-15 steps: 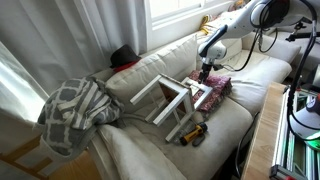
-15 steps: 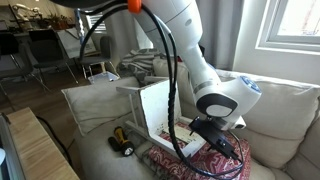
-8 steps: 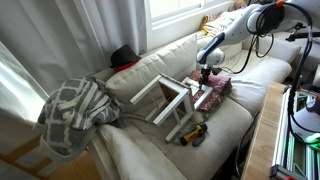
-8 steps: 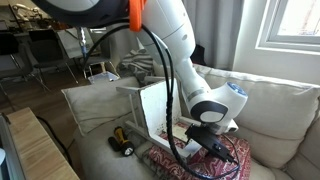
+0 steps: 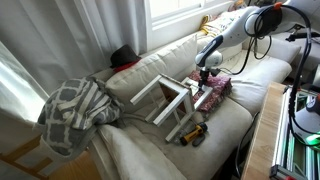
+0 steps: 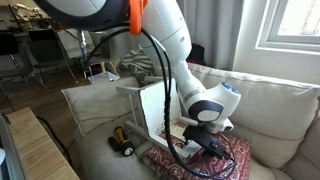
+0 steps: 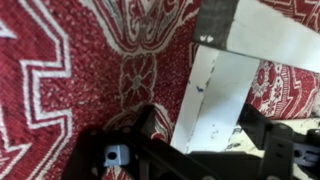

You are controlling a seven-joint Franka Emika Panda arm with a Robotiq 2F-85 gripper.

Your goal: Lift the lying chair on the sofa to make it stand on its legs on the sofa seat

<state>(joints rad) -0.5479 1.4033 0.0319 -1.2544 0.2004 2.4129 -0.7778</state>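
Cream cushions of a sofa [image 5: 150, 72] fill the room's far side under a bright window [image 5: 175, 12], and the work happens on the wide seat.

At the wrist, the claw [image 7: 205, 150] stands wide, its two dark fingers [image 7: 110, 150] set either side of a white wooden bar of the chair [image 7: 215, 95]. Red cloth shows in the gap on the left of the bar, so the jaws look not yet closed on it. Which bar it is, leg or backrest rail, I cannot tell. Right under it lies a red-patterned pillow [image 7: 70, 70], which the bar seems to rest on.

Further out, in both exterior views, the claw [image 5: 205, 73] hangs low at the right end of the chair [image 5: 172, 100], just above the pillow [image 5: 217, 88]. The chair lies tipped over in the middle of the seat, legs sticking out sideways rather than down. A yellow-and-black tool [image 5: 193, 132] lies near the front edge, just beside the chair. Well to the left, a grey plaid blanket [image 5: 72, 113] is heaped on the sofa's arm. The white robot arm [image 6: 170, 40] reaches down over the chair [image 6: 152, 105] from above.

By my reading, the step in hand is settling the grip, with the lift not yet begun. The next move calls for closing firmly on the bar, then raising and turning the chair until all four legs point down, clear of pillow and tool. The soft seat means it should be set down gently and level.
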